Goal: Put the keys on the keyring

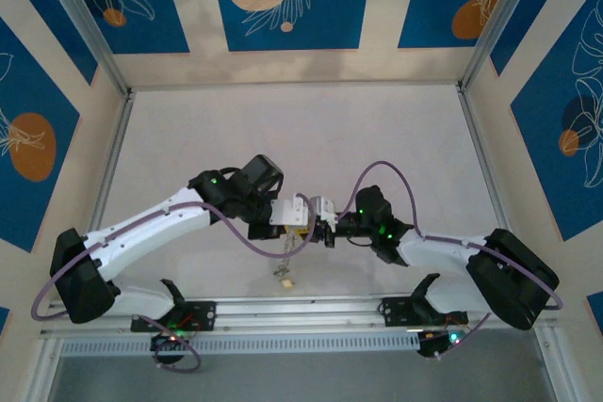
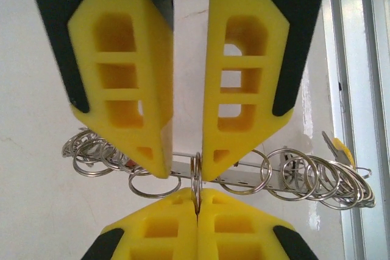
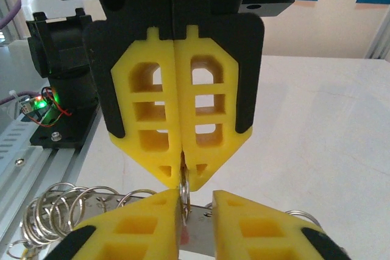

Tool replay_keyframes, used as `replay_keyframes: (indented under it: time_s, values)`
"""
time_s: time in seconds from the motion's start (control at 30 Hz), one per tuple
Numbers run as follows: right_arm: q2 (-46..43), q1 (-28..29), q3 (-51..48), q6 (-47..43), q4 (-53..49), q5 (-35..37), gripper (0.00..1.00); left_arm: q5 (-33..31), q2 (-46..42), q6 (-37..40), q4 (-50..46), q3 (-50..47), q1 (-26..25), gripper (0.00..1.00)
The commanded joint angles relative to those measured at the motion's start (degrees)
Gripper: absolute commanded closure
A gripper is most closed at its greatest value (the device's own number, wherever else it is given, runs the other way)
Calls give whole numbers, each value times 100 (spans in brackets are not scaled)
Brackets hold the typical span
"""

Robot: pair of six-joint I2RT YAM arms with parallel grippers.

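Note:
In the left wrist view my left gripper (image 2: 198, 202) is shut on the keyring (image 2: 196, 173), a thin silvery ring standing edge-on. The ring passes through a flat metal strip (image 2: 244, 175) strung with several more rings (image 2: 304, 178). My right gripper (image 2: 186, 172) comes in from the opposite side, tip to tip, with its jaws apart around the ring's upper part. In the right wrist view the right gripper (image 3: 196, 198) stands open with the keyring (image 3: 184, 190) against one finger, and the left gripper (image 3: 183, 181) is pinched shut above it. A yellow-tagged key (image 2: 338, 148) hangs at the strip's right end.
Both grippers (image 1: 309, 220) meet over the white table near its front edge. A chain of rings with a small tag (image 1: 285, 281) dangles below them. The aluminium rail (image 1: 301, 306) and the arm bases lie just in front. Wide bare table surface (image 1: 301, 129) stretches to the far walls.

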Motion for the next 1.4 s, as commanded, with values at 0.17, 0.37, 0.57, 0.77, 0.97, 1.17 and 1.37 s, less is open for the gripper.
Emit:
replay_keyframes:
  time_s: [0.17, 0.37, 0.57, 0.77, 0.97, 1.17, 1.37]
  values:
    - [142, 81, 250, 166, 36, 1, 94, 277, -130, 23, 261, 155, -68, 100]
    - [191, 88, 282, 275, 58, -99, 81, 307, -399, -47, 574, -118, -40, 100]
    - [337, 97, 392, 351, 74, -351, 100, 287, -446, -22, 598, -141, -7, 100]
    - [331, 46, 311, 648, 632, -240, 100, 114, -718, -65, 849, -532, 52, 87]
    - [276, -10, 196, 903, 1256, -315, 100, 397, -1231, -297, 1606, -1240, 227, 84]
    - [276, -10, 57, 1030, 1793, -232, 100, 781, -1607, -686, 2794, -2083, 282, 82]
    - [203, -35, -18, 1091, 1841, -258, 100, 654, -1907, -730, 3070, -2547, 357, 82]
